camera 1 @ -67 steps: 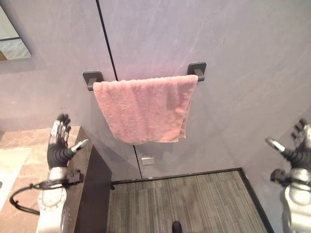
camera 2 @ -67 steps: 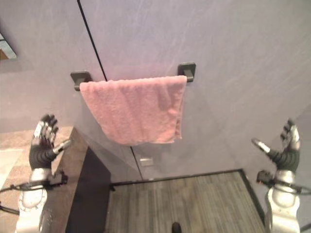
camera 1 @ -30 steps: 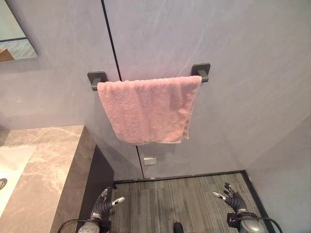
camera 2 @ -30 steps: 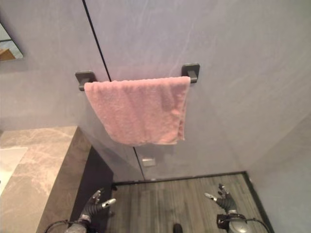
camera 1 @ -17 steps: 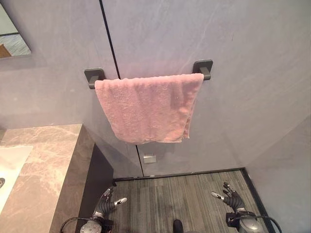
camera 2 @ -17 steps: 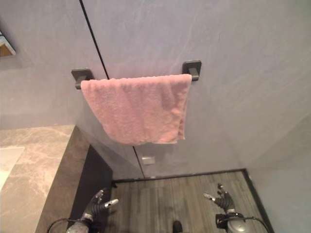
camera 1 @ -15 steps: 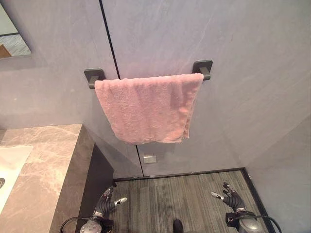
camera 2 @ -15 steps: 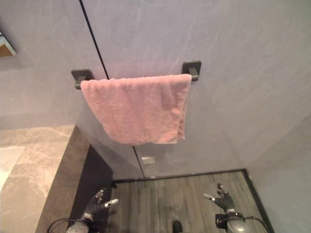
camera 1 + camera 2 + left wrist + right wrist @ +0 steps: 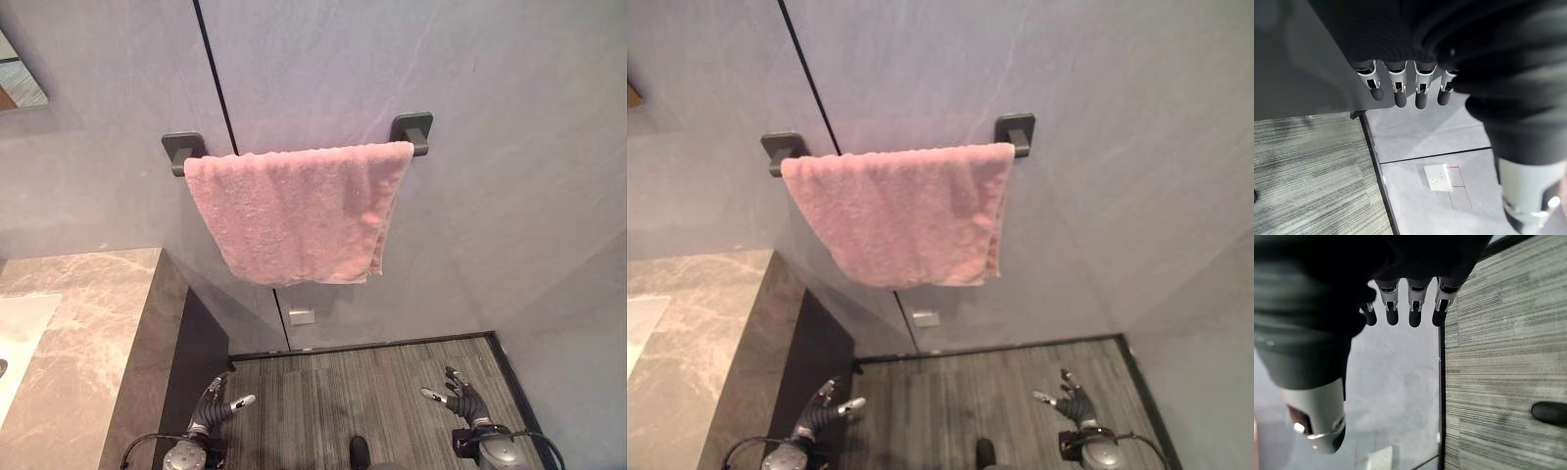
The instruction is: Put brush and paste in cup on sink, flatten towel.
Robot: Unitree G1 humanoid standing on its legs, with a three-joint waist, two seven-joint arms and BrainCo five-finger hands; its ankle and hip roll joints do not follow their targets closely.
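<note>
A: Big picture first: the pale grey stone-look wall [image 9: 509, 147], and on it the pink terry towel [image 9: 294, 211] draped over the dark grey wall rail [image 9: 411, 132], high above both sets of fingertips. Its lower hem slants and the edge nearer the right hand looks doubled.

B: And the marble-grey sink counter [image 9: 83, 333]?

A: Up past the left hand's [image 9: 217, 403] fingers [image 9: 1396, 90], which hang loose and spread, gripping nothing. The right hand [image 9: 458, 401] hangs low over the striped floor, fingers [image 9: 1413, 308] relaxed, empty too.

B: Risk?

A: Calling it done early, I'd say. That fold stays uneven; tug one corner and the towel could slide off.
</note>
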